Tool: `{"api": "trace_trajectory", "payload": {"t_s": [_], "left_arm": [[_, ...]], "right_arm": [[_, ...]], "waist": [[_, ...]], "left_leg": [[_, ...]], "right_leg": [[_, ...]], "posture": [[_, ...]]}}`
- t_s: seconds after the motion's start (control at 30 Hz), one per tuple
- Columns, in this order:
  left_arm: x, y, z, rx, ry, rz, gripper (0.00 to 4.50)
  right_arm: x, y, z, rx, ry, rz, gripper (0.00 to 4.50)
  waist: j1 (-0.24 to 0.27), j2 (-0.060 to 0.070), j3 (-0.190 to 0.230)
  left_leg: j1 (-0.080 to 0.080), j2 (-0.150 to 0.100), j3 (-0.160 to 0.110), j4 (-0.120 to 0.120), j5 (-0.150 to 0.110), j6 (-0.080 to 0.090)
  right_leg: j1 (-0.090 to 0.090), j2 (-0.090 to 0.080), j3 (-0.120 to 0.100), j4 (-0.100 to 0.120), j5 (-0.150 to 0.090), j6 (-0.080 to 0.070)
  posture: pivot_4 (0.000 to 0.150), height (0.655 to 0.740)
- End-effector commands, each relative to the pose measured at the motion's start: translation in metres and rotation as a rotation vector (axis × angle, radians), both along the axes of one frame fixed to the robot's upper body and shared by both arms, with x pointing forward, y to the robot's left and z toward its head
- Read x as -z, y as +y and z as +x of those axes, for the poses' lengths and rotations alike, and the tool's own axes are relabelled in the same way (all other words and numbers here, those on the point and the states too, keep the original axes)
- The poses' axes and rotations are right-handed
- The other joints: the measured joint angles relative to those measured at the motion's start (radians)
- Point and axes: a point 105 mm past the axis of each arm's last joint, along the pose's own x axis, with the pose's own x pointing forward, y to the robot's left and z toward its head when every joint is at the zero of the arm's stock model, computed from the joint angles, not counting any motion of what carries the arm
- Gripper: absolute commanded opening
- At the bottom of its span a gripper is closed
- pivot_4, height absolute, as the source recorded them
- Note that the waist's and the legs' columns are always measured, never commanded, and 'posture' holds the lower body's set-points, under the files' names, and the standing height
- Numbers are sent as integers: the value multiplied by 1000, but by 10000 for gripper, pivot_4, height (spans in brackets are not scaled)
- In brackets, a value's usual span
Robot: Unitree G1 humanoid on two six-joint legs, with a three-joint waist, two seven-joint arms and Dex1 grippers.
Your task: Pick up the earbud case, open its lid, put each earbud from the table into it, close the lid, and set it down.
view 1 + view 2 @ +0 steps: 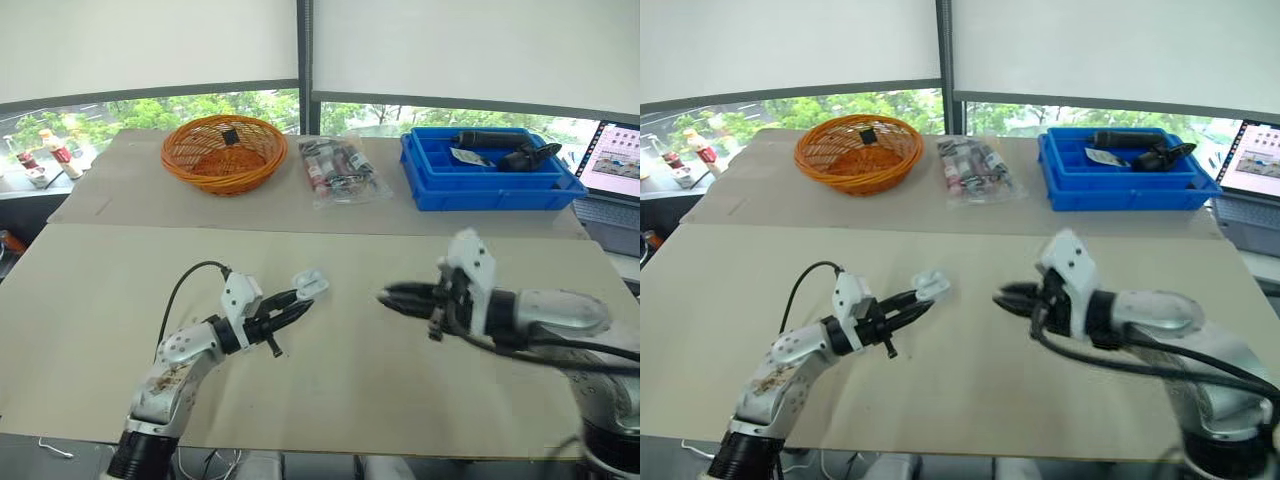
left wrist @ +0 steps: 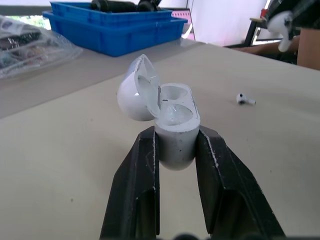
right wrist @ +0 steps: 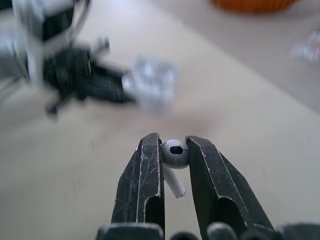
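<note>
My left gripper (image 1: 300, 300) has its fingers pinching the earbud case (image 2: 175, 135) by its lower body. The case is lifted off the worktop (image 1: 400, 390) with its lid (image 2: 134, 90) swung open. Facing it and near, my right gripper (image 1: 388, 297) has its fingers pressed on an earbud (image 3: 175, 151) by the head, the stem pointing back between them. I'd turn that wrist until the stem lines up with a free socket, come in from the side away from the lid, and let go only once it's seated. Another earbud (image 2: 245, 99) lies on the worktop beyond the case.
</note>
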Motion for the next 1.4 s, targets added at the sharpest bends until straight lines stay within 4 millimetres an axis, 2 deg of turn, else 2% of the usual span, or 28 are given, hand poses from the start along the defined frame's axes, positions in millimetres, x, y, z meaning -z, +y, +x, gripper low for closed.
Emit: {"api": "trace_trajectory", "payload": {"t_s": [0.03,0.07,0.2,0.4,0.67,0.8,1.4], "left_arm": [[-8,-8,4,2,-31,-26,5071],[-9,-10,6,-2,-32,-35,5072],[-11,-16,10,-6,-41,-51,5072],[-18,-19,17,-15,-62,-72,5072],[-19,-18,19,-17,-70,-77,5072],[-21,-18,19,-16,-71,-77,5071],[-23,-16,20,-22,-78,-74,5072]], "right_arm": [[-22,10,11,98,-101,199,3408],[-25,17,12,107,-130,256,3408],[-19,43,11,87,-102,376,3408],[-9,60,21,127,-95,445,3408],[2,61,36,195,-125,440,3408],[14,62,36,195,-116,413,3408],[39,71,37,205,-108,338,3408]], "waist": [[3,1,0],[2,1,0],[-3,2,0],[-13,2,0],[-27,2,0],[-27,2,0],[-28,2,0]], "left_leg": [[-1,0,-1,0,0,0],[-1,-1,-2,0,0,-1],[-2,-1,-4,0,0,-1],[-2,-1,-5,0,1,-2],[-2,-1,-6,-1,1,-2],[-2,-1,-6,-1,1,-2],[-3,-1,-7,-1,1,-2]], "right_leg": [[0,0,-1,0,0,0],[-1,-1,-2,0,0,0],[-2,-1,-3,1,0,0],[-2,-1,-4,2,0,-1],[-2,0,-5,1,0,-1],[-2,0,-5,1,0,-1],[-3,0,-6,1,0,-1]], "posture": [[1500,7136],[1500,7136],[1500,7136],[1500,7136],[1500,7136],[1500,7136],[1500,7136]]}}
